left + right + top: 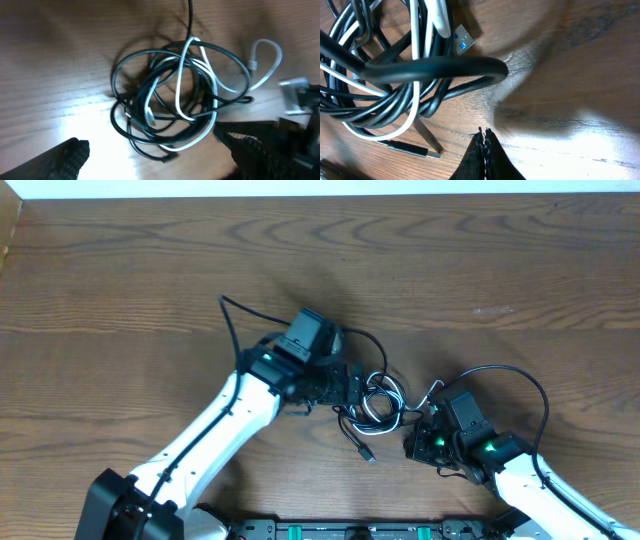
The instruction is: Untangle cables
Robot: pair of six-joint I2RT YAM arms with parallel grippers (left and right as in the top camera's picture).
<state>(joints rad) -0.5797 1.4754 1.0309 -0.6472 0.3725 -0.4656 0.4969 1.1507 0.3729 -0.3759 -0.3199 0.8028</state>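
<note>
So the cables (378, 402) are one knotted clump lying flat on the wood surface (150, 280), and everything else is crowded around that clump. The white cable (180, 85) weaves in and out of several loops of black cable (135, 75), so it's properly tangled, not just stacked. The left end effector (150, 142) sits right over the clump with its fingers (70, 160) spread wide, one on each side of it, and it isn't grasping anything. The fingers don't actually touch the cords. The right end effector (484, 150) is just beside the clump on its right side, clenched tight with nothing between the fingers, its tip over bare wood and clear of the cords. From the right wrist view you can see a USB plug with a blue insert (462, 42) poking out of the clump's edge, plus a thin dark plug (407, 149) lying flat under the loops. From overhead, one black cable end (367, 454) trails out of the clump on the side nearest the robot.
</note>
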